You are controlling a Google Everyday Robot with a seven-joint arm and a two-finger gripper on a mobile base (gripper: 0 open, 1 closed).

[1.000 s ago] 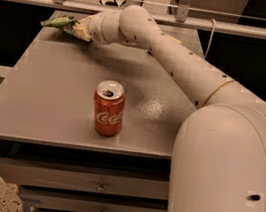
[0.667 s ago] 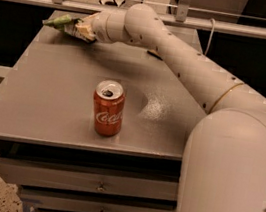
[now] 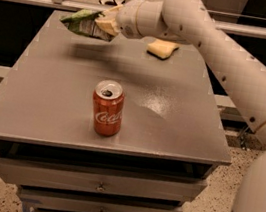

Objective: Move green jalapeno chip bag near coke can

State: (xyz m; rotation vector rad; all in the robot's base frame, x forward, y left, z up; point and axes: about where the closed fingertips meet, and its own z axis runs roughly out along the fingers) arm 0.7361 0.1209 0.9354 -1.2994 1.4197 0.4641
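The green jalapeno chip bag (image 3: 82, 22) is crumpled and shiny, held in the air above the far left part of the grey table (image 3: 49, 89). My gripper (image 3: 105, 22) is shut on the bag's right end and lifts it clear of the surface; its shadow lies on the table below. The coke can (image 3: 107, 108), red with white script and a silver top, stands upright near the table's front middle, well in front of the bag and gripper.
A pale yellow sponge (image 3: 163, 48) lies at the back of the table, just behind my arm (image 3: 223, 52). Drawers (image 3: 99, 186) sit under the tabletop. A railing and glass run behind the table.
The gripper has lifted the chip bag off the far left corner and carried it toward the right and the front, nearer the can. The sponge now shows behind the arm.
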